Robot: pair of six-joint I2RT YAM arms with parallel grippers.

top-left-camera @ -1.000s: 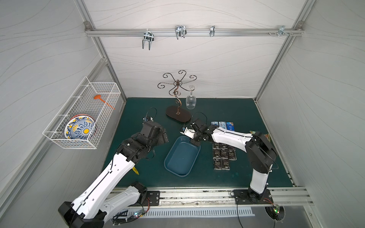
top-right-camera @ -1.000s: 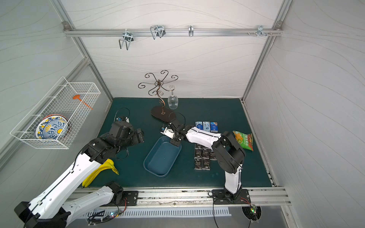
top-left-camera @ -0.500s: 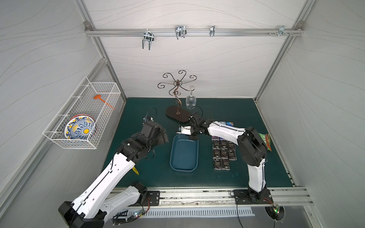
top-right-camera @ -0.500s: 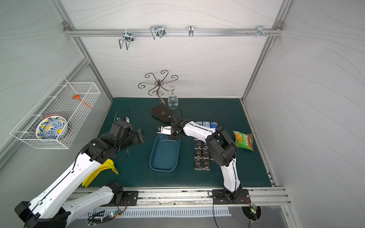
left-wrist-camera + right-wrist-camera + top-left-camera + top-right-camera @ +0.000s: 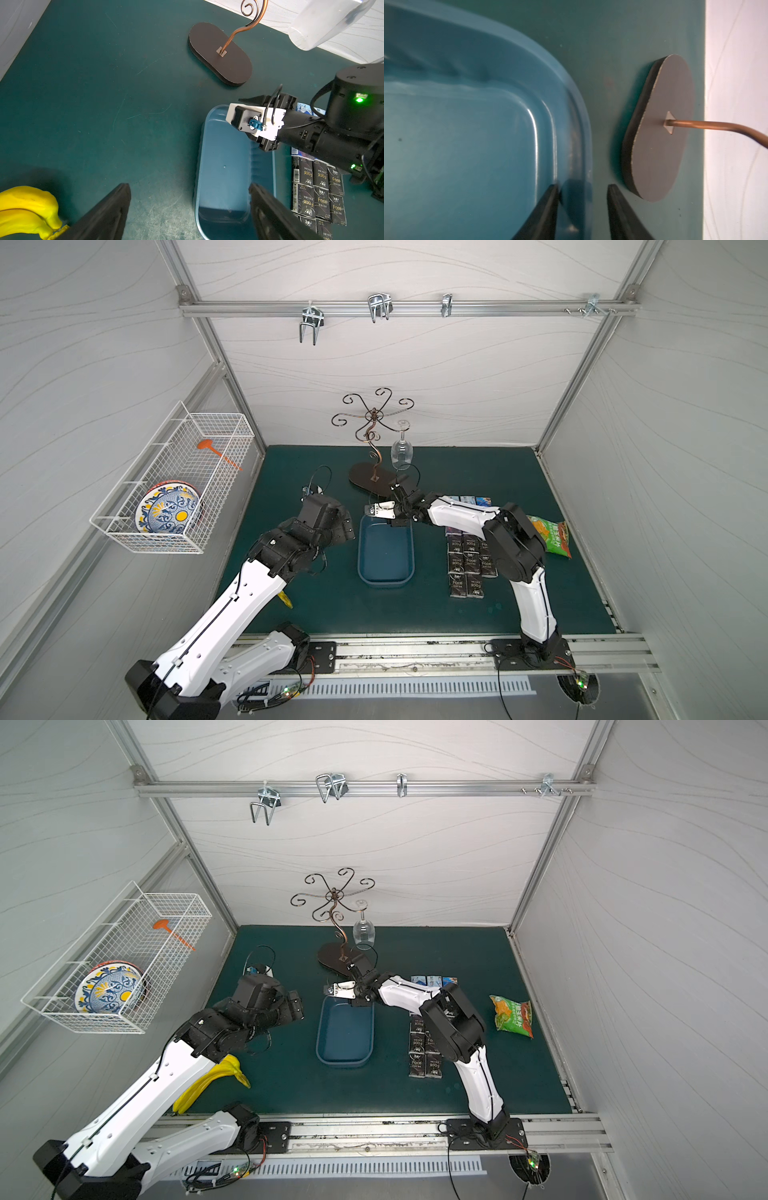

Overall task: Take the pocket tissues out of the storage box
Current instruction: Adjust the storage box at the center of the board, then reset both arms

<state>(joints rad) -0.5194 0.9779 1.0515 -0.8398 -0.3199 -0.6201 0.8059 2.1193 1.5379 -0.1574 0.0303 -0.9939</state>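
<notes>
Since the storage box (image 5: 386, 556) lies empty, pocket tissues (image 5: 467, 562) at its 3 o'clock, unloading appears done. Right fingers (image 5: 544, 212), narrowly parted, straddle its 12 o'clock rim; left fingers (image 5: 108, 212) wide, empty. Next: lift clear.

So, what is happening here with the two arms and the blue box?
The storage box is empty; the pocket tissues lie in rows on the green mat beside it. The right gripper sits at the box's far end, jaws apart on either side of the rim. The left gripper hovers open nearby, holding nothing.
</notes>
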